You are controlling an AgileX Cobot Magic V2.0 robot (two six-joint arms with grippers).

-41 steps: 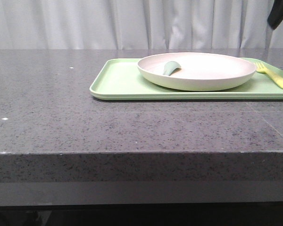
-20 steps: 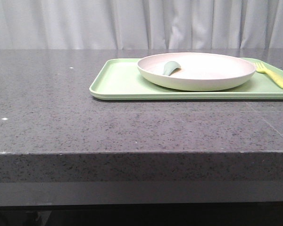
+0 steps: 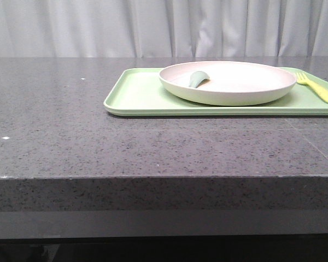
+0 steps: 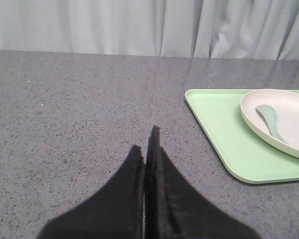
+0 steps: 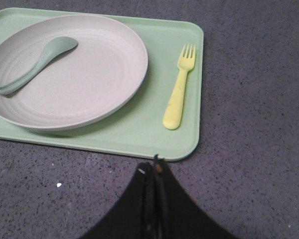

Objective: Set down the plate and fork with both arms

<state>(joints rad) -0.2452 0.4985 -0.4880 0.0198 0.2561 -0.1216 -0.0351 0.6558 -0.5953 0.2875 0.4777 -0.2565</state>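
The pale pinkish-cream plate point(image 3: 227, 82) sits on the light-green tray point(image 3: 136, 95) at the back right of the table; it also shows in the right wrist view point(image 5: 84, 74) and the left wrist view point(image 4: 294, 119). The pale-yellow fork point(image 3: 317, 87) lies on the tray right of the plate, clear in the right wrist view point(image 5: 179, 94). My left gripper point(image 4: 145, 142) is shut and empty above bare table, left of the tray. My right gripper point(image 5: 154, 167) is shut and empty just off the tray's edge near the fork. Neither gripper shows in the front view.
A small grey-green spoon-like piece point(image 5: 35, 62) lies in the plate. The table point(image 3: 54, 125) is dark speckled stone with its front edge near me. A pale curtain point(image 3: 98, 27) hangs behind the table.
A dark part of the right arm at the front view's top right corner one second ago has gone out of view. The plate, fork and tray have not moved.
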